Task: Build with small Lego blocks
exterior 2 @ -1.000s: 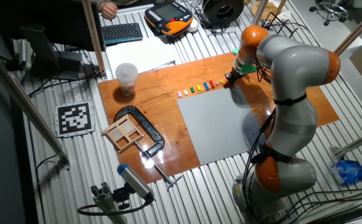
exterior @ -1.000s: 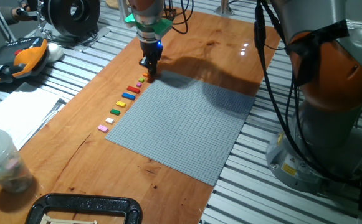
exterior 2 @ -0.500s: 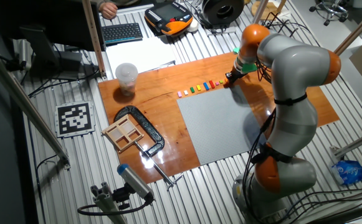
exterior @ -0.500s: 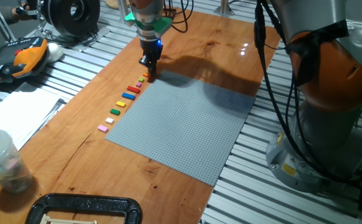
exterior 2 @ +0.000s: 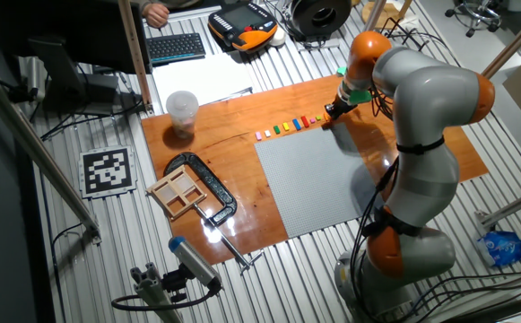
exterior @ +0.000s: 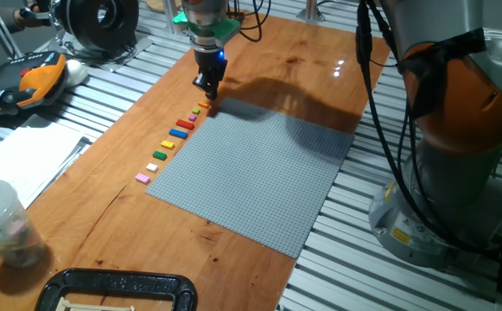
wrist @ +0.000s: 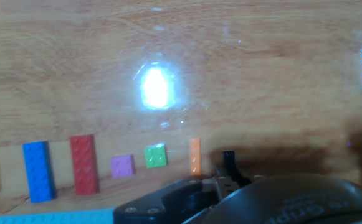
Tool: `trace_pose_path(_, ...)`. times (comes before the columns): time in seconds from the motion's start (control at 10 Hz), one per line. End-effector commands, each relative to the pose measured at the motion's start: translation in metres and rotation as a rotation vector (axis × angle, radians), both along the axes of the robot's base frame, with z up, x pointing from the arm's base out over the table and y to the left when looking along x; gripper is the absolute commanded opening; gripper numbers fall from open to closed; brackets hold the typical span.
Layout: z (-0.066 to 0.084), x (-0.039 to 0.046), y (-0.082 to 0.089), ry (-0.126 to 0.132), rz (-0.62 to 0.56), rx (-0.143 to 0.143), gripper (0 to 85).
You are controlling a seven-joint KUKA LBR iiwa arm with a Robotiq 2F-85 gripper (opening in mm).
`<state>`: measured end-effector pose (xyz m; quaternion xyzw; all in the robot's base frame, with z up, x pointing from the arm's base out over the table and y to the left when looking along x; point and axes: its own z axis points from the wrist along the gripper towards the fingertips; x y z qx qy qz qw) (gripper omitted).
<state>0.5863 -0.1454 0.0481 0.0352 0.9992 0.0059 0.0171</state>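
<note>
The small Lego blocks [exterior: 178, 134] lie in a row on the wooden table along the left edge of the grey baseplate [exterior: 259, 173]. The hand view shows yellow, blue [wrist: 37, 171], red [wrist: 84, 163], purple, green [wrist: 156, 156] and orange [wrist: 195, 156] ones. My gripper [exterior: 208, 97] hangs just above the far end of the row, past the orange block [exterior: 203, 105]. Its fingers are close together around a small dark brick [wrist: 228, 160]. The other fixed view shows the gripper [exterior 2: 329, 111] at the row's [exterior 2: 287, 126] right end.
A plastic cup [exterior: 0, 225] and a black clamp [exterior: 117, 289] stand at the near end of the table. A wooden tray [exterior 2: 179, 193] lies beside the clamp. Paper and an orange pendant [exterior: 34, 78] sit off to the left. The arm's base [exterior: 441, 173] stands at the right.
The gripper has risen a little from the far end of the row. The blocks in the row have not moved.
</note>
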Motion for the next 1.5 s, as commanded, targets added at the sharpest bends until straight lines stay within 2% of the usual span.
trace_pose_path(0.0, 0.002, -0.003, 0.003, 0.002, -0.004, 0.004, 0.0)
trace_pose_path(0.4, 0.003, -0.0206, 0.014, 0.007, -0.013, 0.013, 0.0)
trace_pose_path(0.7, 0.005, -0.031, 0.02, -0.005, -0.023, 0.015, 0.0)
trace_pose_path(1.0, 0.004, -0.0336, 0.02, -0.012, -0.009, 0.01, 0.0)
trace_pose_path(1.1, 0.002, -0.0338, 0.019, -0.025, -0.009, 0.002, 0.0)
trace_pose_path(1.4, -0.004, -0.0346, 0.016, -0.038, -0.01, 0.01, 0.0)
